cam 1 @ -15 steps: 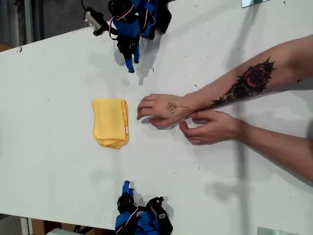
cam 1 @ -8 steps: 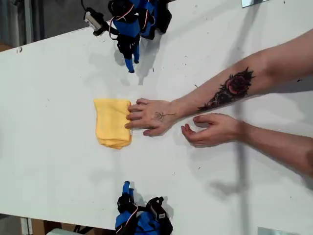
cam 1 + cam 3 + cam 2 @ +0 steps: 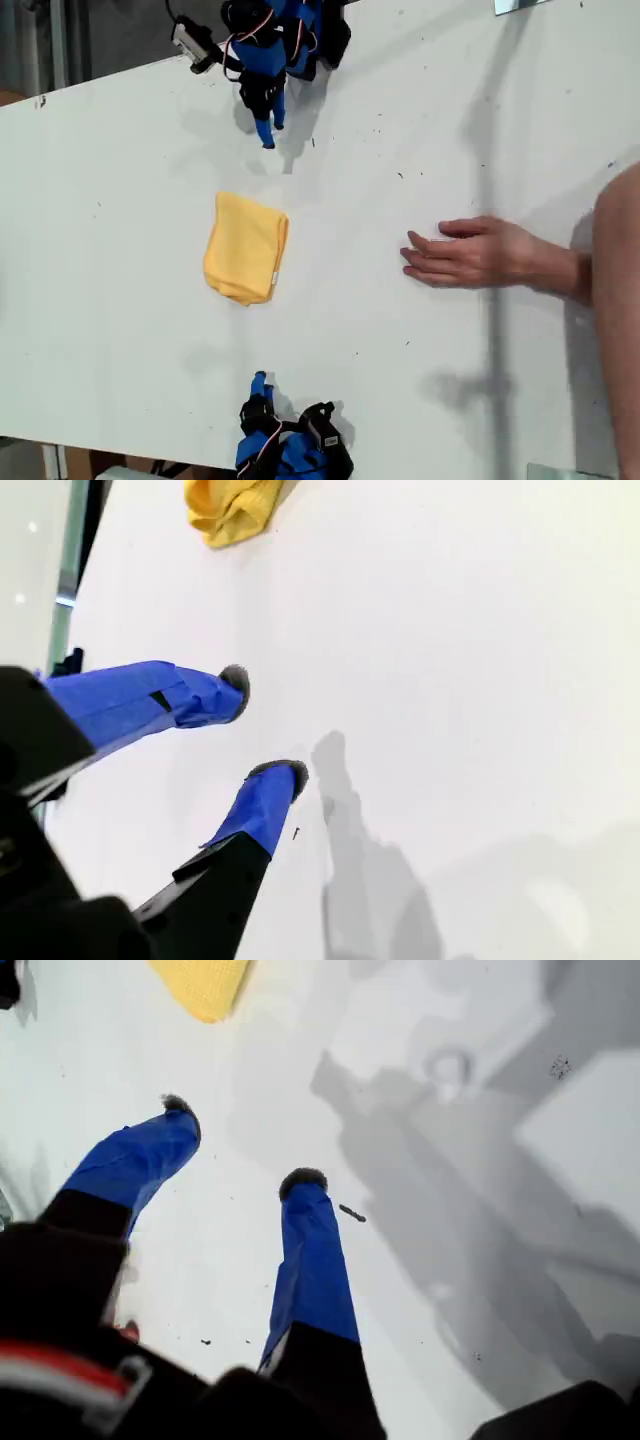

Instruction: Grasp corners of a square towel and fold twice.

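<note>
**Two idle tools, a folded yellow towel, a hand on the bench**

My first tool [image 3: 241, 1143] and my second tool [image 3: 260, 725] both hang above the white bench [image 3: 120, 330], jaws apart and holding nothing. Beyond each lies the towel [image 3: 246, 247], a small, slightly skewed bundle a little toward 9 o'clock from the exterior view's centre. At 3 o'clock from it, well apart, a person's hand [image 3: 470, 252] rests flat. The corners are stacked, so a pinch would likely catch several layers or drag the bundle. A wide reach could strike the hand.
</note>
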